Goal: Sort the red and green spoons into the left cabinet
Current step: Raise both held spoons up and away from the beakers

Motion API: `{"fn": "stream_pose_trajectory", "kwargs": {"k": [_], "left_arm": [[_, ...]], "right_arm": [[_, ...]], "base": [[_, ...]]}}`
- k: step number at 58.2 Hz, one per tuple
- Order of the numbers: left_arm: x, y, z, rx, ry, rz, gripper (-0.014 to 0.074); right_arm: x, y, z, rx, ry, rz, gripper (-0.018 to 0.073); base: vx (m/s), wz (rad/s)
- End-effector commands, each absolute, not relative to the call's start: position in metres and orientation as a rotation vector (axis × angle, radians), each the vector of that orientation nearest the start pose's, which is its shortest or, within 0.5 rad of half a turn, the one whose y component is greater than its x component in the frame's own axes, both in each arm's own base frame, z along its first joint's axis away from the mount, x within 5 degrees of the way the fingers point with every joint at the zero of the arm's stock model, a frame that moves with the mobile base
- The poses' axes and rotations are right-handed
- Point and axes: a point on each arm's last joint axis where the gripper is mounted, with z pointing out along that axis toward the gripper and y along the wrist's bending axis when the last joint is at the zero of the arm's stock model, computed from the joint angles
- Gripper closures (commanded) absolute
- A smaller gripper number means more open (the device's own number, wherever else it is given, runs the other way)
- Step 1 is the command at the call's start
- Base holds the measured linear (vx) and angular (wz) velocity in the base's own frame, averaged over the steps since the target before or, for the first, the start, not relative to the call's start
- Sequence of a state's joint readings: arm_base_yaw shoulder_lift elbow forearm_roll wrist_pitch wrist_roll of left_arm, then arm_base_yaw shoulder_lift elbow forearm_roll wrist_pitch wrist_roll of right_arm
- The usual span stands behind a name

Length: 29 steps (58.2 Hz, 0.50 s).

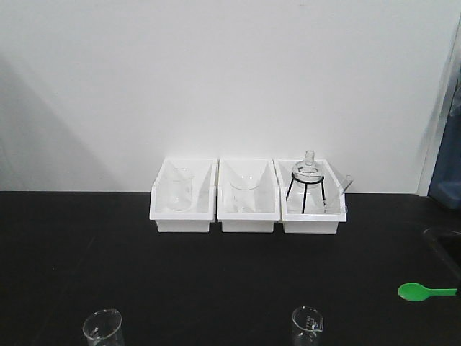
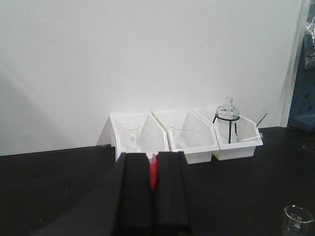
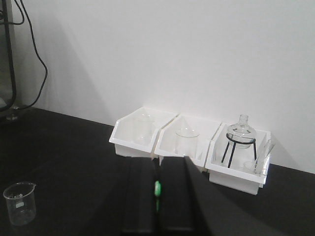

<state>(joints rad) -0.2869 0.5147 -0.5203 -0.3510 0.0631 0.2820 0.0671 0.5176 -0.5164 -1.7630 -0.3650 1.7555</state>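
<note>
Transport seems underway: left gripper (image 2: 153, 158) closed tight on the red spoon (image 2: 153, 173), right gripper (image 3: 156, 162) likewise on the green spoon (image 1: 416, 291), frame's lower right; next, reaching the unseen cabinet.

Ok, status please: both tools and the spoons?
Left tool shut on red spoon. Right tool shut on green spoon. Cabinet not in view; white bins ahead.
</note>
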Motion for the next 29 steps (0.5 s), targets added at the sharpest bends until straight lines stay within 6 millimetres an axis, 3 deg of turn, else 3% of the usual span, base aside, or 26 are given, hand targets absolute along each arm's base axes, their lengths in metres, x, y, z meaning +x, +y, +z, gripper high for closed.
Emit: {"fn": "stream_pose_trajectory", "kwargs": {"k": [1, 29], "left_arm": [[0.1063, -0.0317, 0.3563, 0.160, 1.453, -0.294, 0.0596], [0.1063, -0.0324, 0.3545, 0.168, 1.472, -0.297, 0.0596]], "right_arm": [[0.1054, 0.0353, 0.3499, -0.329, 1.505, 0.269, 0.0564], [0.1053, 0.0354, 0.3498, -0.330, 1.505, 0.270, 0.0564]], "base": [[0.00, 0.00], [0.00, 0.00]]}}
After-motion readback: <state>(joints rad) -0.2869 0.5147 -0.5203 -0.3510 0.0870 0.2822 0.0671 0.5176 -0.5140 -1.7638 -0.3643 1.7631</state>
